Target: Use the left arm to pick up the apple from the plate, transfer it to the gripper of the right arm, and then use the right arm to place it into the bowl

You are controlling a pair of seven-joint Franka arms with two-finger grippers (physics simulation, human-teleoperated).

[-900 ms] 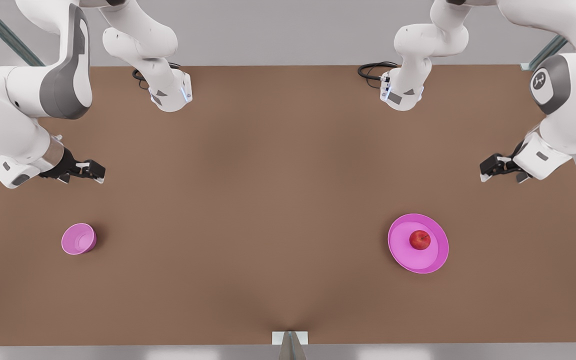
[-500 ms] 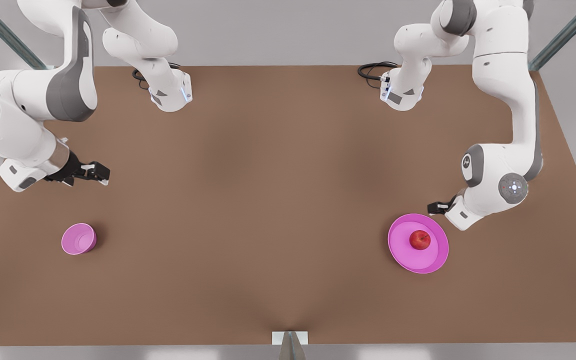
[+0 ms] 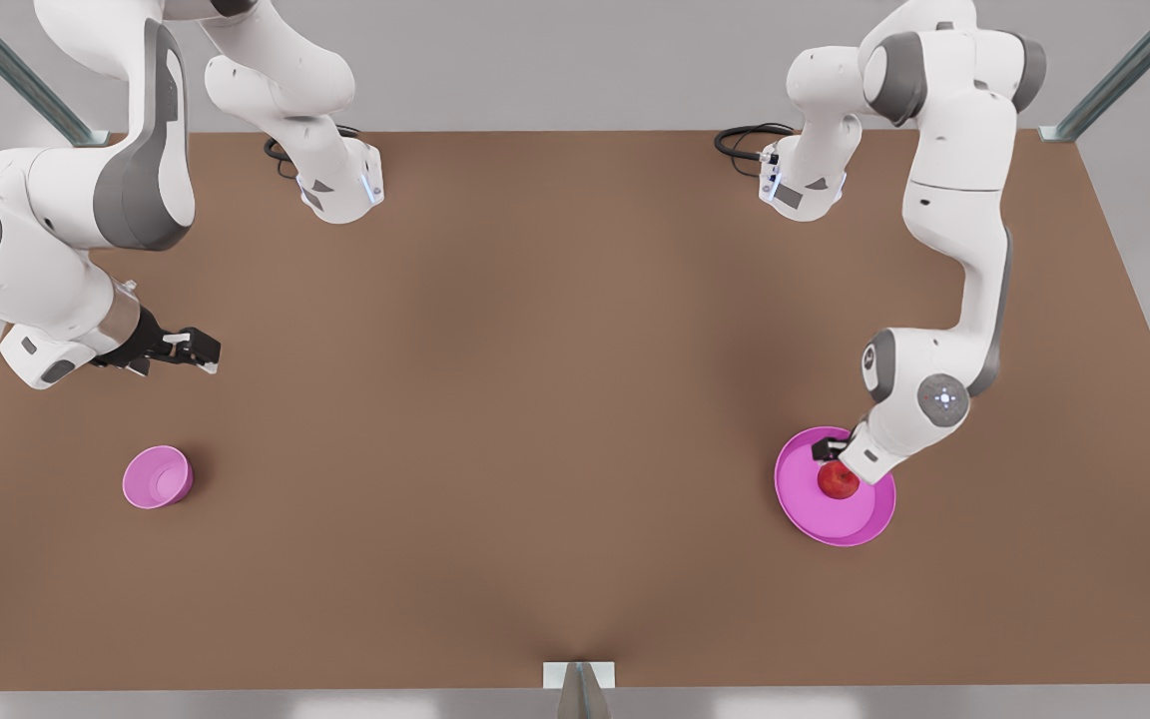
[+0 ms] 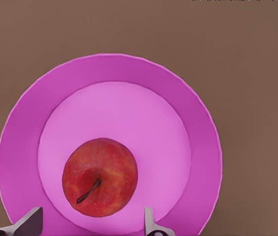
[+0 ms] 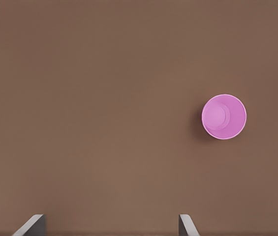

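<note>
Front view: left tool (image 3: 828, 451) spread over apple (image 3: 840, 482) (wrist covers part) | right tool (image 3: 198, 348) spread, waiting

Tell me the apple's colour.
Red with yellowish mottling; the apple shows best in the left wrist view.

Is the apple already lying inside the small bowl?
No, the apple rests on the plate; the bowl is empty.

Both arms are wearing glossy white shells with grey bands at the joints, each showing a round grey cap with small lit dots. Their bases are carrying grey triangle marks and a blue light strip, with black cables coiling behind. The left gripper (image 3: 828, 451) and right gripper (image 3: 198, 349) are black; pale grey fingers (image 4: 149, 221) are showing in the wrist views.
</note>
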